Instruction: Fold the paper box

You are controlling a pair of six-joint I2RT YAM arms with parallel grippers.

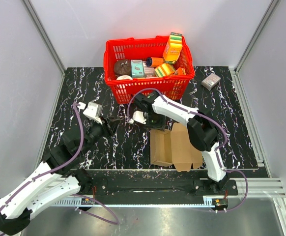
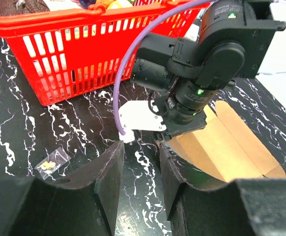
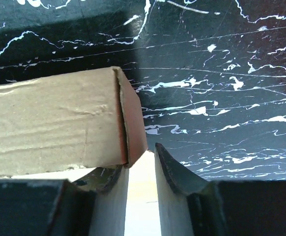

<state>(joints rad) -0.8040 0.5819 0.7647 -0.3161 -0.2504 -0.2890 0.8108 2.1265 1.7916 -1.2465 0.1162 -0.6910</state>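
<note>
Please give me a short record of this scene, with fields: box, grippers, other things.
paper box: brown, lying open on the table
right gripper: open, at the corner of a box flap
left gripper: open, holds nothing, left of the box
basket: red, full of packages, behind the box
small grey-pink box: far right of the table

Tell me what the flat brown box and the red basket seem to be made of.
The paper box looks like matte brown kraft cardboard: creases and cut edges show. The red basket is probably smooth moulded plastic, judging by its slotted walls.
</note>
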